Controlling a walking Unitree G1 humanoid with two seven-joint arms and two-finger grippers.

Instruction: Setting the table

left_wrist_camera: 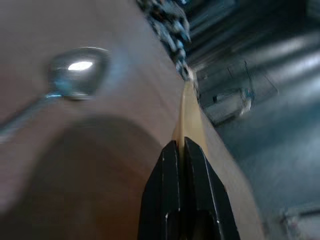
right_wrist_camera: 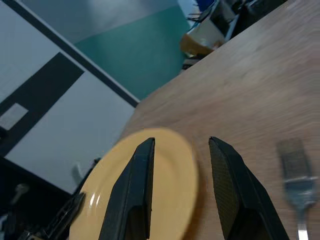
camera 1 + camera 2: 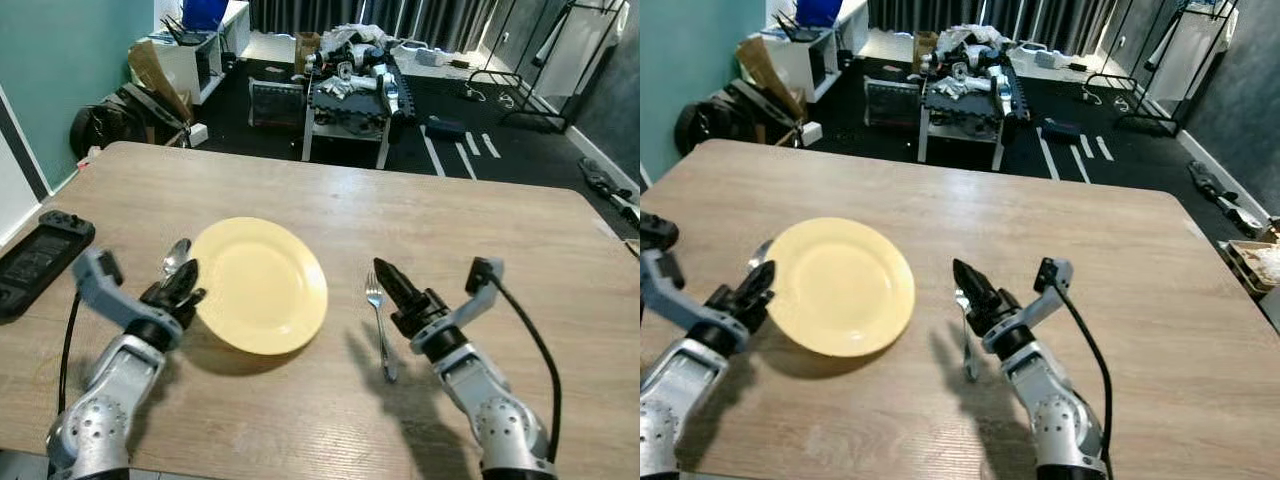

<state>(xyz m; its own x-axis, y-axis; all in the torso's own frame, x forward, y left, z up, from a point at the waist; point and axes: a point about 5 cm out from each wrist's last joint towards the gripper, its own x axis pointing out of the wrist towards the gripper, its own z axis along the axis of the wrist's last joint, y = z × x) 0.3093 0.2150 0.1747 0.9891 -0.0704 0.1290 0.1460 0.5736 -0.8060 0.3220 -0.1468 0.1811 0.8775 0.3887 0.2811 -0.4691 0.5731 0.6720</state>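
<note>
So the wooden table point(image 3: 480, 215) has a yellow plate point(image 3: 262, 282) a bit left of centre, and the whole thing turns on that plate's left rim. The left gripper point(image 3: 187, 283) is right on it, fingers pinched tight on the plate edge; the left wrist view shows the rim running edge-on between them. The near-left side of the plate looks tipped up off the wood with a shadow under it, so I'd guess it's being shifted into place.

The right gripper point(image 3: 389, 279) hovers just right of the plate, holding nothing, fingers parted a moderate amount. The fork point(image 3: 380, 327) lies on the table close beside it, long axis running near-to-far, tines at the far end.

The spoon point(image 3: 175, 256) sits just left of the plate, bowl at the far end, right beside the left gripper.
</note>
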